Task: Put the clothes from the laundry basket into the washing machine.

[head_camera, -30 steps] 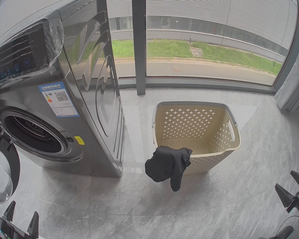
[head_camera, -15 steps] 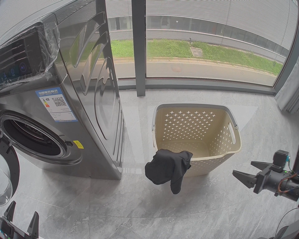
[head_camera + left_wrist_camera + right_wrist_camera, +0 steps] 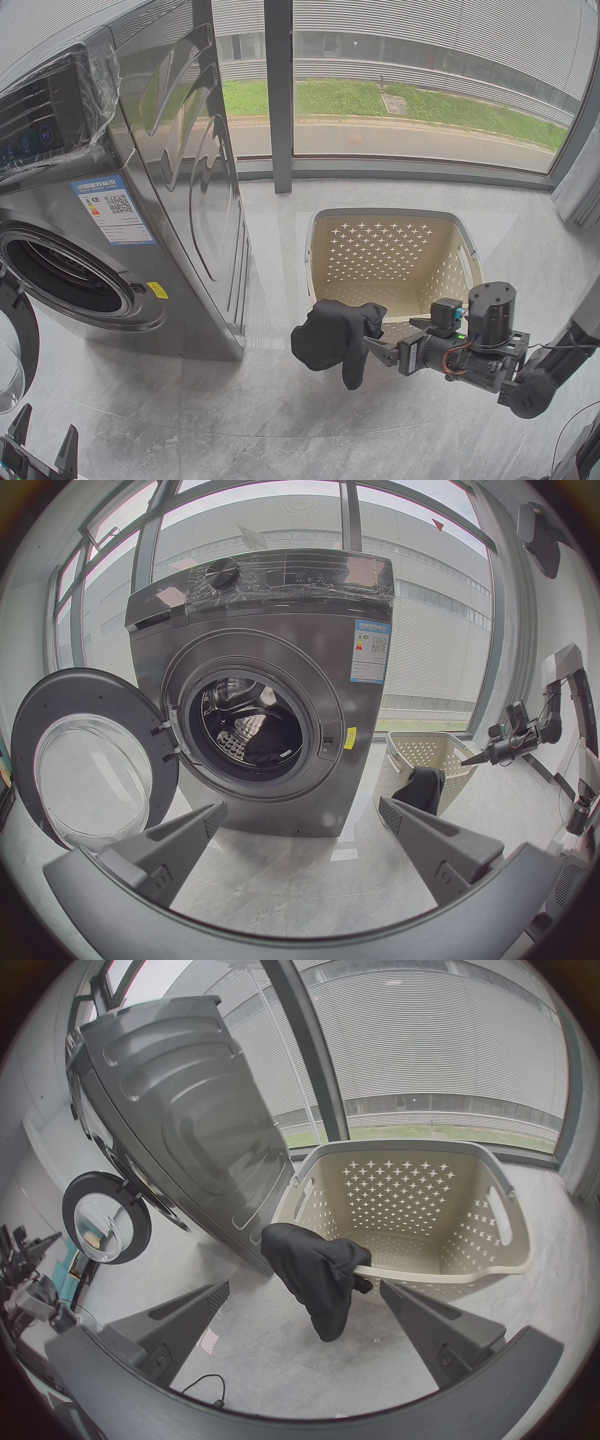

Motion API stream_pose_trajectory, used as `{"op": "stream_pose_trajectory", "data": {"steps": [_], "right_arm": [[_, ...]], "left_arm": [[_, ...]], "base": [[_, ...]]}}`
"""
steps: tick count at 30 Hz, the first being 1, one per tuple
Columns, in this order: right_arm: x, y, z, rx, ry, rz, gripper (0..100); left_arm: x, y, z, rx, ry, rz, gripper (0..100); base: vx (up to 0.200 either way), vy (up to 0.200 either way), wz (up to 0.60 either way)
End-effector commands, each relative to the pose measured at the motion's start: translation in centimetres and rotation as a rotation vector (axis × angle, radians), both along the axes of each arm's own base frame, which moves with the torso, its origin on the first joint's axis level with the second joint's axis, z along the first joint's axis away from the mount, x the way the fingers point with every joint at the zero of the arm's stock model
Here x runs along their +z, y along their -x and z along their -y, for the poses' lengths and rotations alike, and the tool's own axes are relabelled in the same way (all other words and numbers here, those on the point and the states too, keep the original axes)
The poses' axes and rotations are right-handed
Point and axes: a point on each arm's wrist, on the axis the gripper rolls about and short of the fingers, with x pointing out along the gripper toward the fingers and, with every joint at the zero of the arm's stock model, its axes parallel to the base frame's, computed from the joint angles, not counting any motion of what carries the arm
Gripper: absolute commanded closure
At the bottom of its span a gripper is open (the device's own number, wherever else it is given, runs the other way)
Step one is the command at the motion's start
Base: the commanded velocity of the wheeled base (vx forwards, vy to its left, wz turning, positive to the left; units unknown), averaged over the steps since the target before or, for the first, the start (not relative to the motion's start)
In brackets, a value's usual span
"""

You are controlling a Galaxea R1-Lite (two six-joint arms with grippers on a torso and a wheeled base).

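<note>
Judging from the dark cloth (image 3: 269, 745) lying in the washing machine (image 3: 262, 636) drum, I'm well along. One black garment (image 3: 334, 340) is left, draped over the laundry basket (image 3: 387, 212) near rim. My right tool (image 3: 392, 334), jaws spread, sits just beside it. My left tool (image 3: 301, 806) hangs open facing the machine.

A grey marbled floor (image 3: 262, 412) spreads over the lower half of the head view. A wide window (image 3: 500, 81) runs across the top, split by a dark upright post (image 3: 279, 94) left of centre. Through the glass lie a road (image 3: 400, 140), a grass strip (image 3: 350, 97) and a grey ribbed building (image 3: 437, 25). A pale curtain (image 3: 578, 181) hangs at the right edge, and the right wrist view shows a thin black cable (image 3: 209, 1375) looped on the floor.
</note>
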Motion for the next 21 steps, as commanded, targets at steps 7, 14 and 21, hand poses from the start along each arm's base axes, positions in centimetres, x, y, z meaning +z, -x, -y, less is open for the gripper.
{"op": "stream_pose_trajectory", "data": {"steps": [7,14,21], "right_arm": [[-3.6,-3.4,-2.6,0.030,0.072,-0.018,0],[-4.3,-5.0,-2.7,0.020,0.081,-0.007,0],[-5.3,-6.1,-3.3,0.019,0.080,-0.003,0]], "left_arm": [[-0.4,0.0,0.0,-0.004,0.001,-0.001,0],[-0.4,0.0,0.0,-0.006,-0.001,-0.001,0],[-0.4,0.0,0.0,-0.006,-0.001,-0.003,0]], "base": [[0.000,0.000,0.00],[0.000,0.000,0.00],[0.000,0.000,0.00]]}}
